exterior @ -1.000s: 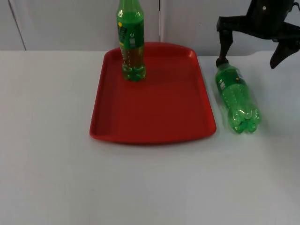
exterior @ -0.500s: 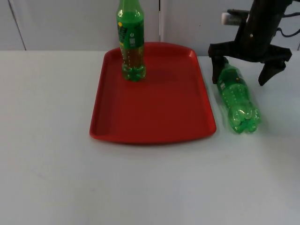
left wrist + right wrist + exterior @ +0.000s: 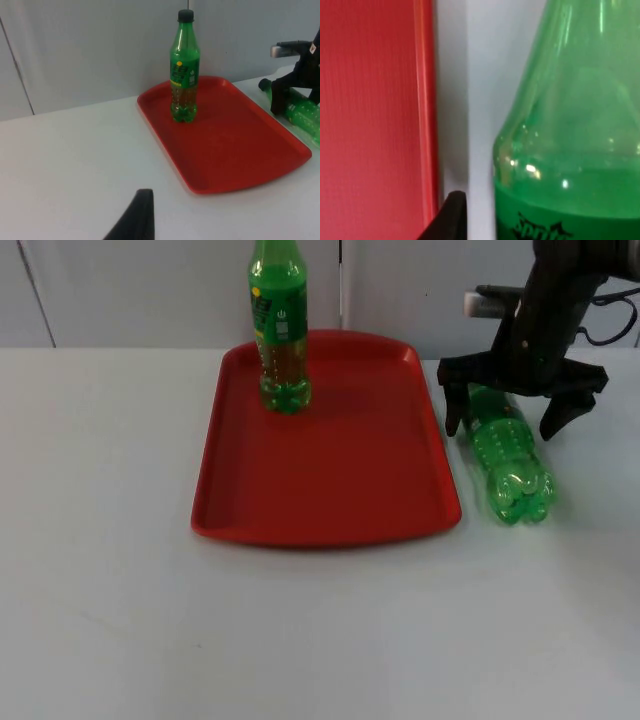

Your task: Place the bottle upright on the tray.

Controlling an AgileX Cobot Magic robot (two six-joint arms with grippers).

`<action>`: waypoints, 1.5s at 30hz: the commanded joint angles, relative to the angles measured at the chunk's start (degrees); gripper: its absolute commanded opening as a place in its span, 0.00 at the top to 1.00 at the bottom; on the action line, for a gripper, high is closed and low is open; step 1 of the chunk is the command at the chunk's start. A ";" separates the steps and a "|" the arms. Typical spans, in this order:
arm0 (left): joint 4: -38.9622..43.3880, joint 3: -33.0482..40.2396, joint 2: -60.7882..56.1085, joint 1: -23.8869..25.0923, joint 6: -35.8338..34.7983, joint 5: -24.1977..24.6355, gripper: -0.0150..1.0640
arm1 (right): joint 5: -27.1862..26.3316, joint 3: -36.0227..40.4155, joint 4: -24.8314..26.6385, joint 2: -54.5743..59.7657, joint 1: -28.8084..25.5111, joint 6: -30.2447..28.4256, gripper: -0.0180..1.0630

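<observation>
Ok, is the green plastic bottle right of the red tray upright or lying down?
Lying down. The green plastic bottle rests on its side on the white table beside the red tray, with the open right gripper straddling it.

I see the tray (image 3: pixel 330 470) in the middle of the table (image 3: pixel 100 540), toward the partition wall (image 3: pixel 150 290). On the tray, in its far left corner, one soda bottle (image 3: pixel 279 325) stands upright. A second soda bottle (image 3: pixel 505 455) lies on its side on the table, just beside the right edge of the tray, with its base toward me. The right gripper (image 3: pixel 508 412) is above the neck end of this lying bottle, one finger on each side.
</observation>
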 commanded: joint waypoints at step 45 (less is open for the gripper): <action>0.09 -0.40 -0.28 -0.36 0.00 0.06 0.01 | -1.37 -0.43 3.11 -18.24 0.24 -8.64 0.98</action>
